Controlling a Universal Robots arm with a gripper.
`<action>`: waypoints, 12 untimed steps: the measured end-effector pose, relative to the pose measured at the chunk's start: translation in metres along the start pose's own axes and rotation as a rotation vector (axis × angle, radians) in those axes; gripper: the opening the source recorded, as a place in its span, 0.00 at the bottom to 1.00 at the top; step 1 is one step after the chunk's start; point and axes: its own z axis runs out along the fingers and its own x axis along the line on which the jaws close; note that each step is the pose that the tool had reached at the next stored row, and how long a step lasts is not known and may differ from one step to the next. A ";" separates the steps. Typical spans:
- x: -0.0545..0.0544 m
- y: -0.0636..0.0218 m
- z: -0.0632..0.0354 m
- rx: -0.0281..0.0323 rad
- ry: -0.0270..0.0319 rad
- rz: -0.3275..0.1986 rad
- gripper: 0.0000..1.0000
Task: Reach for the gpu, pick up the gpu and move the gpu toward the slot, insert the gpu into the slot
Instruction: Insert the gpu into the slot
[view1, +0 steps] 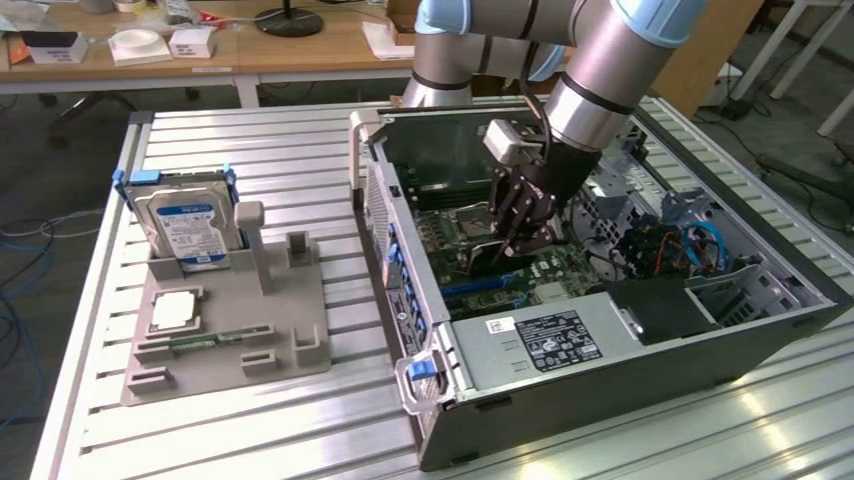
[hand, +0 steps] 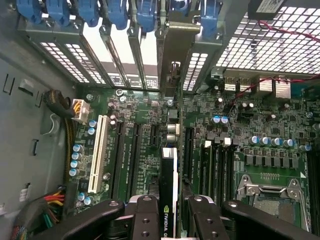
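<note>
Arm's fingers (hand: 145, 212) pinching the gpu (hand: 169, 175) by its upper edge, card held edge-down inside the open case (view1: 641, 340) over the motherboard slots (hand: 134, 150), bracket toward the rear openings, presumably for alignment; seating unclear.

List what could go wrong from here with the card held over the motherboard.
1. The gpu, clamped in the gripper, hides the slot beneath it. A slight offset could press its edge onto the board beside the neighbouring black slot.
2. Its metal bracket sits tight in the rear slot frame and might catch there.
3. The silver capacitors lie close to the card and could be knocked.
</note>
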 end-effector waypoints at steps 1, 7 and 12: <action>0.000 0.0003 0.0005 0.0000 0.0000 0.000 0.27; -0.002 0.0015 0.0029 -0.0001 0.0000 0.000 0.27; -0.004 0.0010 0.0063 -0.0003 0.0001 0.000 0.27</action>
